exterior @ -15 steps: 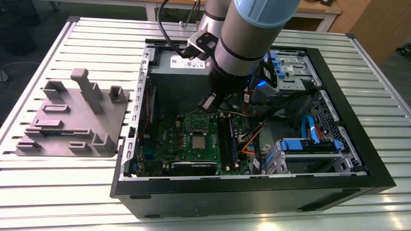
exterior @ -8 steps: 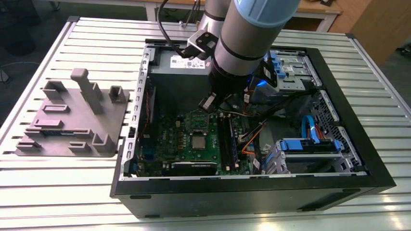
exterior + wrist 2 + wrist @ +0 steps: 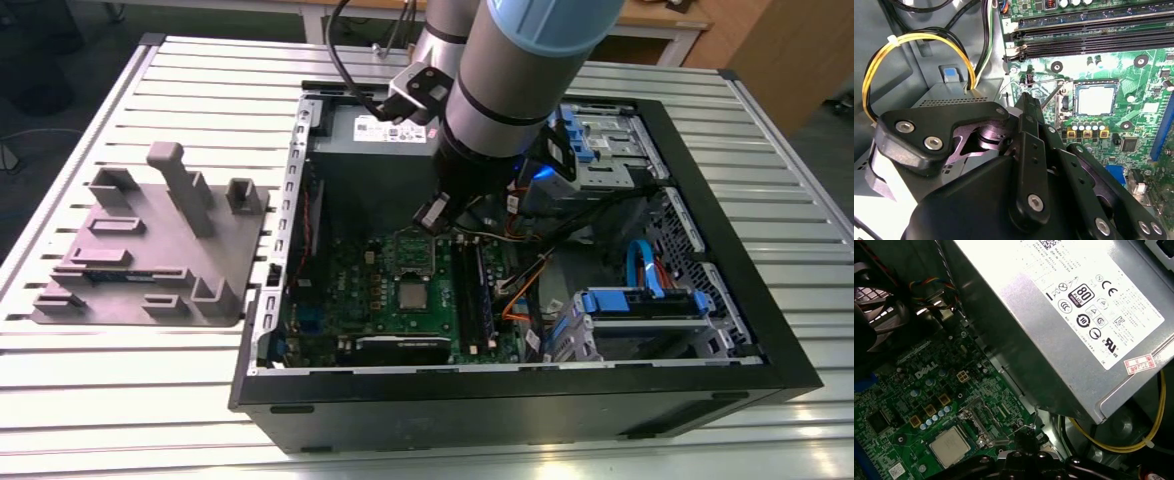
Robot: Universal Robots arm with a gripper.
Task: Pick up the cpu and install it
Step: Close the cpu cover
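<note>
The cpu [image 3: 414,295] lies flat in the socket on the green motherboard [image 3: 347,290] inside the open computer case, silver top up. It shows in both wrist views [image 3: 1095,99] [image 3: 950,446]. My gripper [image 3: 430,215] hangs above the board just behind the socket, apart from the cpu. In the second wrist view its black fingers [image 3: 1028,130] meet at the tip, so the gripper [image 3: 1026,100] looks shut, with nothing seen held. A thin metal socket lever [image 3: 1053,94] [image 3: 1030,424] runs right beside the tip.
The grey plastic tray [image 3: 147,250] with upright blocks sits on the table at the exterior view's left. The power supply [image 3: 1079,305] and yellow cables [image 3: 919,40] crowd the gripper's side. Memory slots [image 3: 1094,40] and blue drive bays [image 3: 641,305] fill the case.
</note>
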